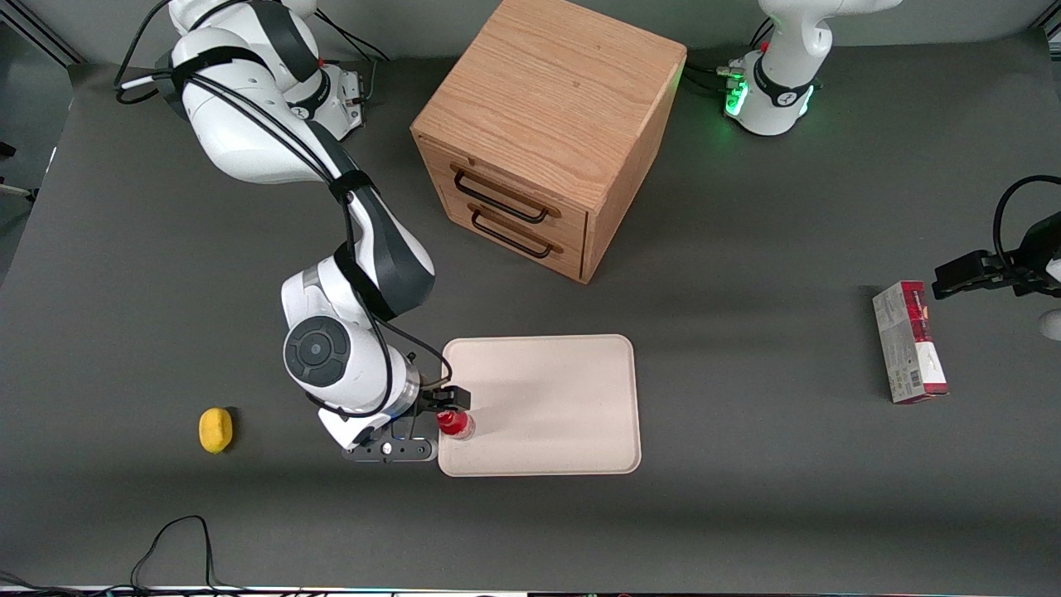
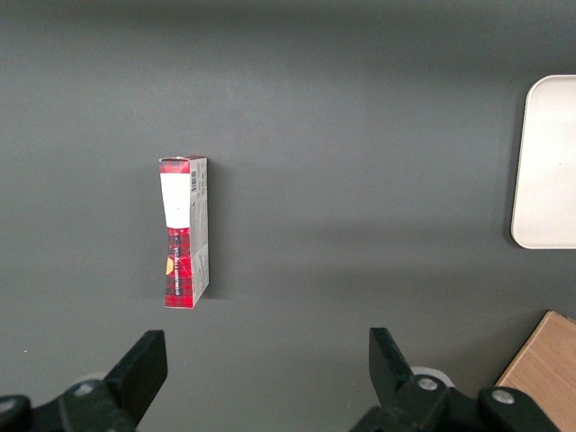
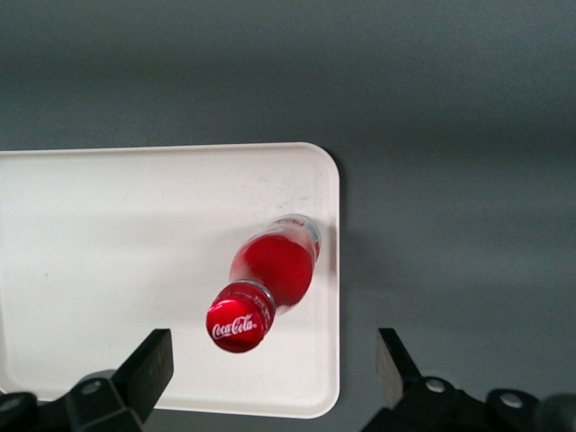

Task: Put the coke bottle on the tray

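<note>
While the gripper (image 3: 270, 364) hangs spread above it, the coke bottle (image 3: 270, 274) stands on the tray (image 3: 108, 234).
It seems just inside the tray's rim toward the working arm's end; bare tray elsewhere.

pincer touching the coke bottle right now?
Apart. The right wrist view shows the pincer open, fingers clear on both sides of the coke bottle, which stands on the tray.

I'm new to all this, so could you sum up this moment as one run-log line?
bottle: coke bottle upright on tray, near its edge | hand: right hand open above bottle, not touching | status: placed
</note>
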Controlling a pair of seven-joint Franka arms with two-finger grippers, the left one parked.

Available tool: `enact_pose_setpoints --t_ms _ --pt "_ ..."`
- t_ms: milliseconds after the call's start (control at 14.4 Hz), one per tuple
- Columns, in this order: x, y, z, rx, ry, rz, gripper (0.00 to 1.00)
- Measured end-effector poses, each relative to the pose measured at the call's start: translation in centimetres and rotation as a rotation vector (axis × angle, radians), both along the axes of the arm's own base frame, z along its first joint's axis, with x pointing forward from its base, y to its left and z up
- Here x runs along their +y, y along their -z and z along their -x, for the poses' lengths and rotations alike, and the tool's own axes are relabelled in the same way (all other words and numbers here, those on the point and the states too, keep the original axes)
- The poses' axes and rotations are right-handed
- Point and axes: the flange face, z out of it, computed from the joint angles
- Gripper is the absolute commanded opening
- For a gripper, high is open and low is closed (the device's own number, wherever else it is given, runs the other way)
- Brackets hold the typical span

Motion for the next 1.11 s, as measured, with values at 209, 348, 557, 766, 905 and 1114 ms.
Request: enact_pose_setpoints --t_ms 209,348,557,766,905,1114 --pt "0.0 -0.1 0.0 -0.002 0.000 -0.001 1.00" --pt "-0.3 -1.3 0.2 0.016 0.000 0.010 1.00" --pt "-3.7 -5.4 0.8 0.091 -0.012 0.046 1.00" --pt "-9.9 -11.0 1.7 0.114 -0.055 0.041 1.00" --pt "-13.4 -13.9 4.1 0.132 -0.077 0.050 1.00" --pt "-19.0 -17.6 9.6 0.152 -0.128 0.062 1.00"
